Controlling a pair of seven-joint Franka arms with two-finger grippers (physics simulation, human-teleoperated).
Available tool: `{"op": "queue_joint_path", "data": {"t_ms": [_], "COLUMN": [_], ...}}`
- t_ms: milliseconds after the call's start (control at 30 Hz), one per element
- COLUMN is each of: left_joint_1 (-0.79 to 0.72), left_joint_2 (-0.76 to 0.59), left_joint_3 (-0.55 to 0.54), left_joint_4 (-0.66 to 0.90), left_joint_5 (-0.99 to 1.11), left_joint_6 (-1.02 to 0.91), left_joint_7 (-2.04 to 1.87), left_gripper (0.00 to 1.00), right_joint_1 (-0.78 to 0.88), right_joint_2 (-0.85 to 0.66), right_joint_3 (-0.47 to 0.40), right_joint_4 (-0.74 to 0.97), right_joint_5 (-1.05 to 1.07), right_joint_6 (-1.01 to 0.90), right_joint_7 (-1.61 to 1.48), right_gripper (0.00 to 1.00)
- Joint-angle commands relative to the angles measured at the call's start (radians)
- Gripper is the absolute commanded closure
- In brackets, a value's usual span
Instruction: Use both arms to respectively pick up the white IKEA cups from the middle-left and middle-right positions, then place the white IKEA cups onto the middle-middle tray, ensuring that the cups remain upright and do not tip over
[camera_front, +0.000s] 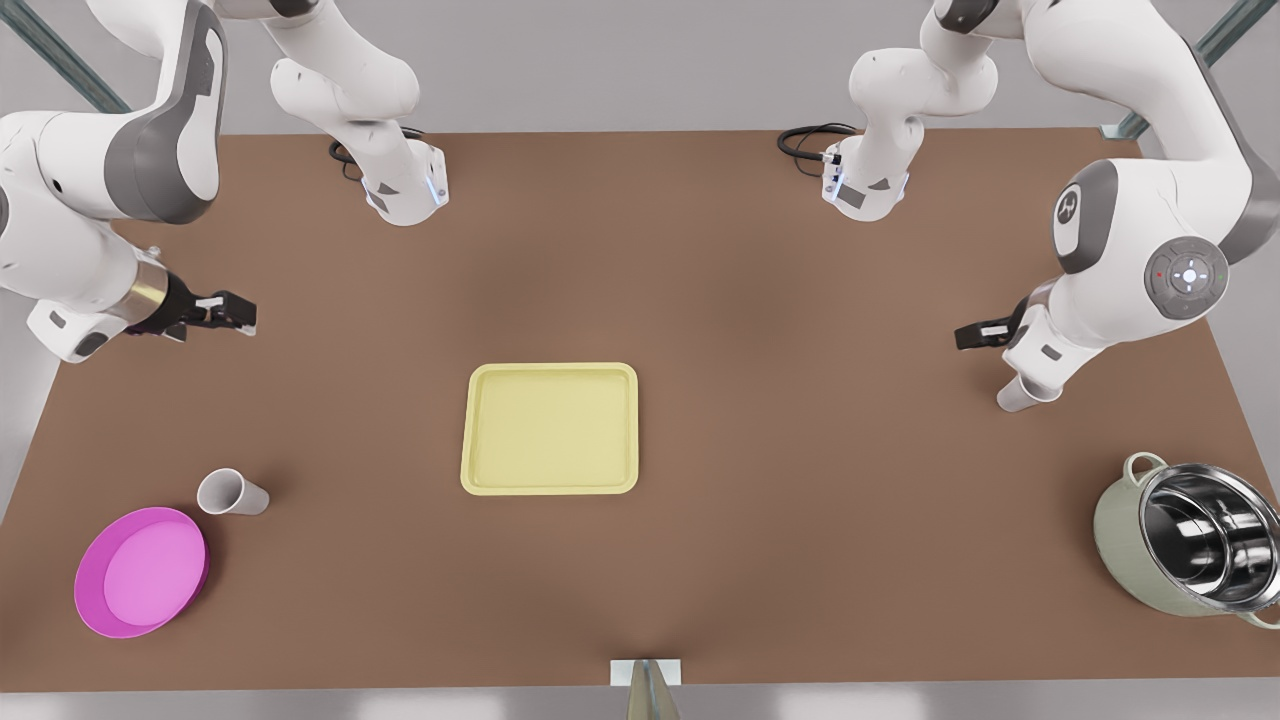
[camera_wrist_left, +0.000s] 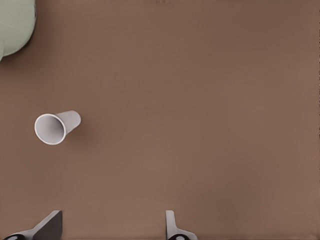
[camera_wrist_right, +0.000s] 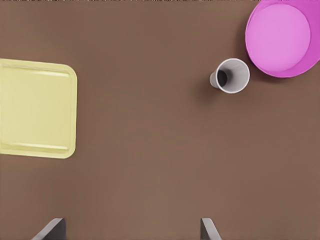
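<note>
1. Brown table (camera_front: 700, 300), with a pale grey background behind it. Two white arms reach in over it, one from each side.
2. Arm at the front view's right (camera_front: 1150, 230) carries the left claw (camera_front: 975, 335). Arm at the front view's left (camera_front: 90, 220) carries the right claw (camera_front: 235, 312). Both claws hang above bare table and touch nothing.
3. Pale-green pot (camera_front: 1190, 550): well apart from the left claw, at the near table corner. A sliver of it appears in the left wrist view (camera_wrist_left: 12, 25).
4. Yellow tray (camera_front: 550, 428): between the two claws and nearer the camera than both. It lies flat with nothing on it. In the right wrist view (camera_wrist_right: 35, 107) it sits off to one side of the right claw.
5. Magenta plate (camera_front: 140, 570): beyond the cup from the right claw (camera_wrist_right: 131, 221).
6. First white cup (camera_front: 232, 492): on the table, just beside the plate and apart from the right claw, open mouth visible (camera_wrist_right: 231, 76).
7. Second white cup (camera_front: 1025, 393): near the left claw, partly overlapped by that arm's wrist. In the left wrist view (camera_wrist_left: 55, 127) it stands off to the side of the left claw (camera_wrist_left: 112, 215), not between the fingers.
8. Claw states: left claw released, fingers (camera_wrist_left: 47, 227) spread wide. Right claw released, fingers (camera_wrist_right: 52, 230) spread wide.
</note>
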Motion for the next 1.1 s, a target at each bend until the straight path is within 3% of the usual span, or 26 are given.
{"op": "queue_joint_path", "data": {"t_ms": [0, 100, 200, 267, 333, 667, 900, 1000, 1033, 1067], "left_joint_1": [0.000, 0.025, 0.060, 0.104, 0.127, 0.259, 0.259, 0.259, 0.259, 0.259], "left_joint_2": [-0.001, 0.031, 0.054, 0.076, 0.080, 0.192, 0.243, 0.243, 0.258, 0.261], "left_joint_3": [0.000, 0.005, 0.158, 0.163, 0.238, 0.282, 0.282, 0.282, 0.282, 0.282], "left_joint_4": [0.000, -0.018, -0.243, -0.329, -0.429, -0.497, -0.526, -0.526, -0.526, -0.526], "left_joint_5": [-0.007, 0.002, 0.003, 0.003, -0.001, -0.004, -0.029, -0.081, -0.136, -0.141], "left_joint_6": [0.005, 0.042, 0.407, 0.557, 0.668, 0.792, 0.789, 0.804, 0.837, 0.840], "left_joint_7": [0.065, 0.106, 0.361, 0.409, 0.467, 0.614, 0.613, 0.608, 0.608, 0.608], "left_gripper": [0.00, 0.00, 0.00, 0.00, 0.00, 0.00, 0.00, 0.47, 0.54, 0.54], "right_joint_1": [-0.001, -0.004, -0.046, -0.110, -0.159, -0.236, -0.245, -0.257, -0.264, -0.265], "right_joint_2": [-0.002, 0.052, 0.345, 0.434, 0.506, 0.708, 0.739, 0.741, 0.741, 0.742], "right_joint_3": [0.000, -0.003, -0.008, -0.008, -0.008, -0.054, -0.054, -0.054, -0.054, -0.054], "right_joint_4": [0.000, 0.016, 0.265, 0.288, 0.290, 0.294, 0.268, 0.208, 0.187, 0.185], "right_joint_5": [0.001, 0.004, -0.010, -0.007, -0.007, -0.005, 0.009, 0.007, 0.007, 0.007], "right_joint_6": [0.018, 0.021, 0.055, 0.149, 0.238, 0.581, 0.604, 0.604, 0.604, 0.604], "right_joint_7": [-0.020, -0.026, -0.075, -0.098, -0.098, -0.175, -0.173, -0.175, -0.175, -0.175], "right_gripper": [0.00, 0.00, 0.00, 0.00, 0.00, 0.00, 0.00, 0.00, 0.00, 0.00]}}
